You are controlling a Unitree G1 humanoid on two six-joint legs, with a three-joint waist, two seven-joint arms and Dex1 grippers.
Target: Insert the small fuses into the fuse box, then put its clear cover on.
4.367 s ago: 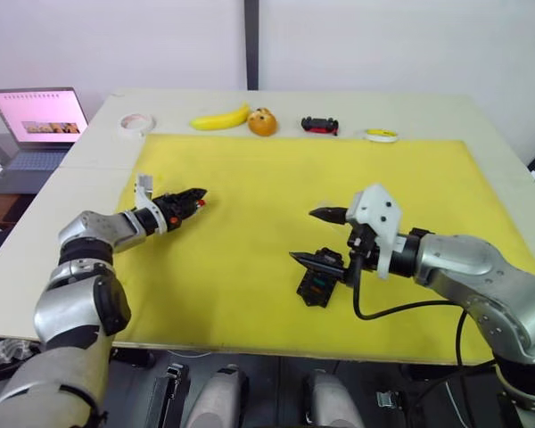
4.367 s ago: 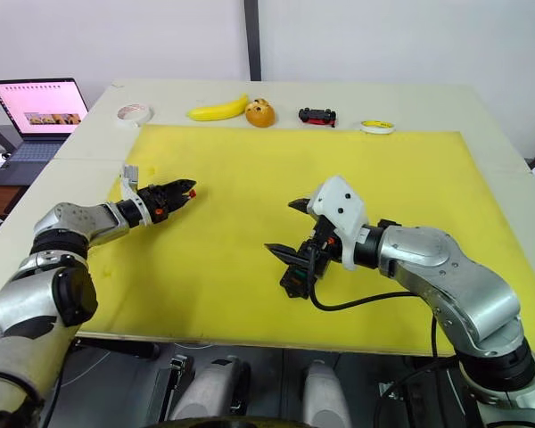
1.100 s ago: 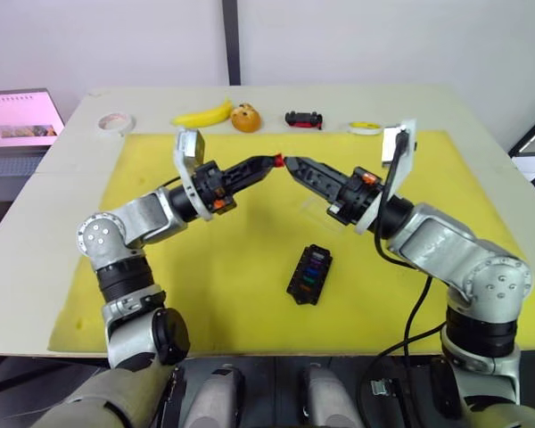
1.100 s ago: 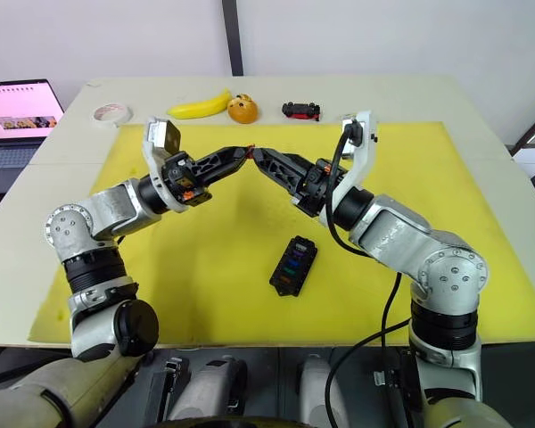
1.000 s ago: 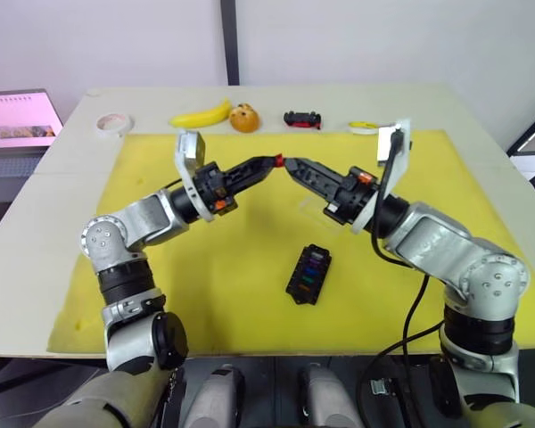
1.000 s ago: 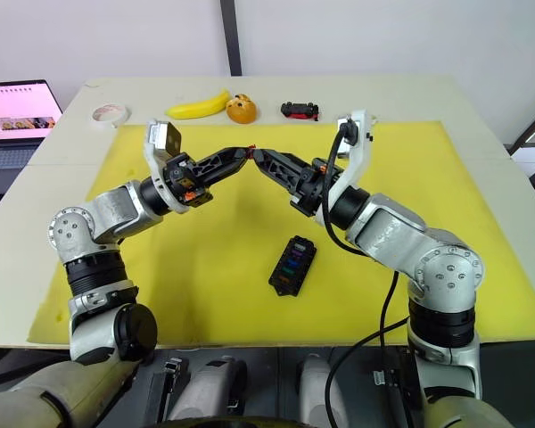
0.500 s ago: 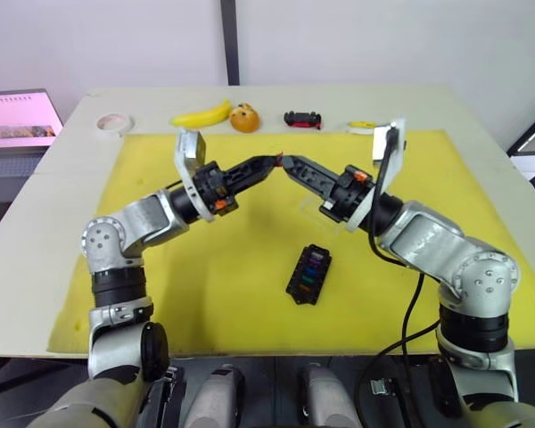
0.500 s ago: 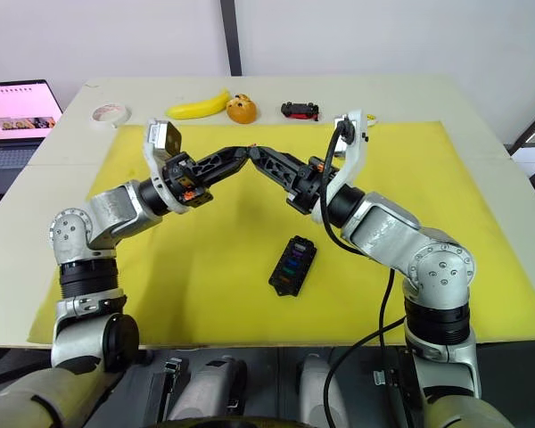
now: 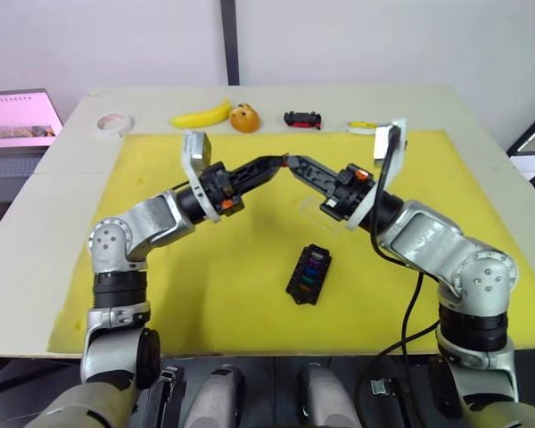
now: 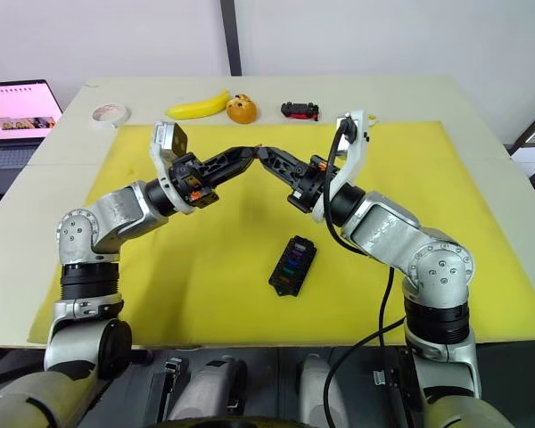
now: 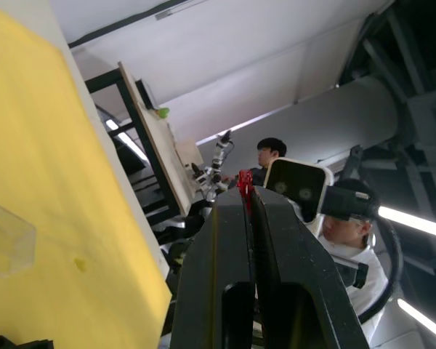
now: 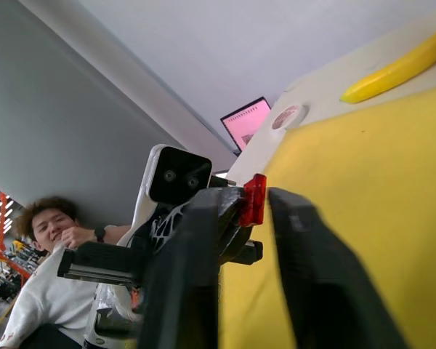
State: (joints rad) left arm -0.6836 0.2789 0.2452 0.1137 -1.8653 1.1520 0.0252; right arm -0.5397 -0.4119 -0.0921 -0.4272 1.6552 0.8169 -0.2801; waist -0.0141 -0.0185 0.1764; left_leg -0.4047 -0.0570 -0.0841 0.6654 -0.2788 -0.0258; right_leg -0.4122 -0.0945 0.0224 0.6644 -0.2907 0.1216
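My left claw (image 9: 283, 161) pinches the red fuse (image 12: 253, 199) between my right claw's (image 12: 256, 205) spread fingers (seemingly not touching yet), fuse box (image 9: 309, 274) lying nearer, below.

Red fuse (image 12: 254, 199): translucent glossy plastic. Fuse box (image 9: 309, 274): matt black plastic; clear cover (image 11: 7, 238): transparent smooth plastic, lying on a matt yellow mat (image 9: 223, 285) with a soft, foam-like surface. Left gripper (image 11: 250, 200) and right gripper (image 12: 258, 218): fingers of smooth black plastic with a slight sheen.
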